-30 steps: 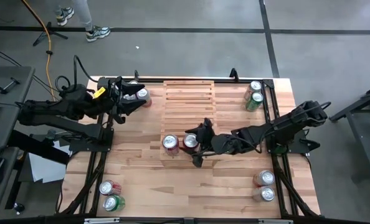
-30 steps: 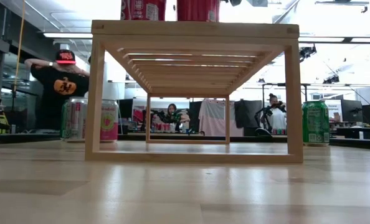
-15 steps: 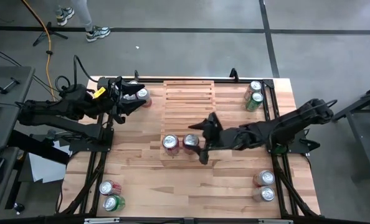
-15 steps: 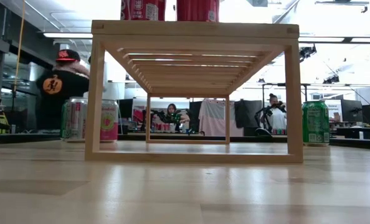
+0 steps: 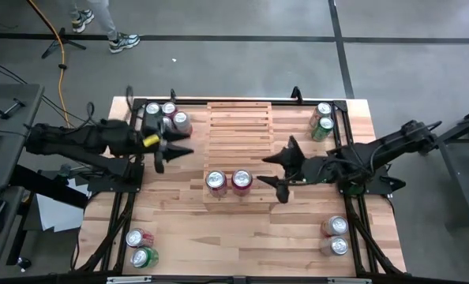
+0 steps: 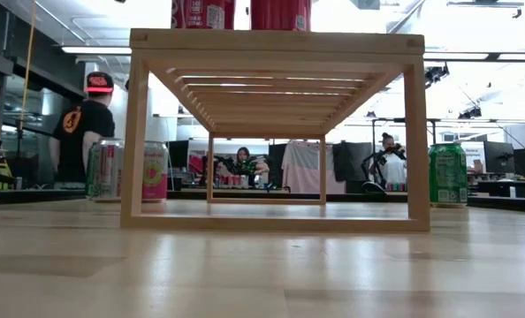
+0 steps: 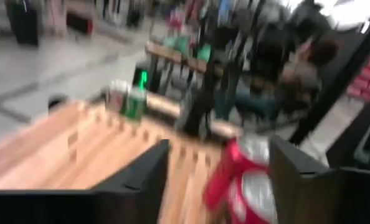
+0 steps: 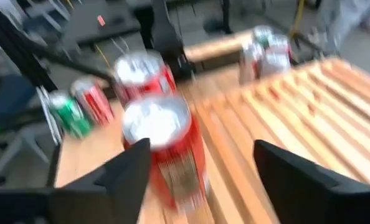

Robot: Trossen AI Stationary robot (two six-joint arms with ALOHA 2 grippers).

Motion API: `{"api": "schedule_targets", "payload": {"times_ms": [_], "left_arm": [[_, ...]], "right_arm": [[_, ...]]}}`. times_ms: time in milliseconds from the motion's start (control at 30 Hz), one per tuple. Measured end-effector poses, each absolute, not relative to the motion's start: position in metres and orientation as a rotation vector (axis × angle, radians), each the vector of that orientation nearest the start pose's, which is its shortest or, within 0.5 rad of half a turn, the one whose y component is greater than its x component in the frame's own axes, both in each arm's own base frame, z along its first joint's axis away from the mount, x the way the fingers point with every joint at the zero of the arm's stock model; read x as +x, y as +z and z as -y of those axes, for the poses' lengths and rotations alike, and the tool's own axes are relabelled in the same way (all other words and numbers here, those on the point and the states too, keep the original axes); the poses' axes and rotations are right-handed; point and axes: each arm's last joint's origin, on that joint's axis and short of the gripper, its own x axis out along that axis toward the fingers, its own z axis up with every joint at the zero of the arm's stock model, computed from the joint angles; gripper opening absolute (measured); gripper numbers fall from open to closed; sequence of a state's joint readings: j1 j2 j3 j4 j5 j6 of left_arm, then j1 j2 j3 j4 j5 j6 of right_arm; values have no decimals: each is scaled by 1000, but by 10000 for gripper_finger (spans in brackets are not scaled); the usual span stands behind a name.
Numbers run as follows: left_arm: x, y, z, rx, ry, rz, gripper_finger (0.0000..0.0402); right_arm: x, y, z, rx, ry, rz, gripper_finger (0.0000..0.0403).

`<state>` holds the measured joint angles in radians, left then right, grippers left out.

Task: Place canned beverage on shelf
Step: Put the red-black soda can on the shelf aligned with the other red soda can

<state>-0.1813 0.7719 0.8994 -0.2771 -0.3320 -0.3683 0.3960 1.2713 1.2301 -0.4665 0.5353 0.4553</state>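
The shelf, a pale-wood slatted rack, sits in the middle of the worktop, and two red cans stand side by side on its near edge. The right end effector hovers just beside those cans with its fingers spread and nothing between them. The left end effector sits at the shelf's left side, near a cluster of four cans at the far left corner, fingers parted and empty. Two cans stand at the far right corner, two at the near right and two at the near left
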Motion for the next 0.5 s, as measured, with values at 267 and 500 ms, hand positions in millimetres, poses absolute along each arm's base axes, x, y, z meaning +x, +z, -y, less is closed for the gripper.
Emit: {"api": "schedule_targets", "payload": {"times_ms": [267,500], "left_arm": [[164,299,50,-441,128,-174,14],[162,269,59,-471,185,-159,1]], "right_arm": [[258,337,-108,217,-244,-545,26],[278,318,-110,232,-256,-601,7]]}}
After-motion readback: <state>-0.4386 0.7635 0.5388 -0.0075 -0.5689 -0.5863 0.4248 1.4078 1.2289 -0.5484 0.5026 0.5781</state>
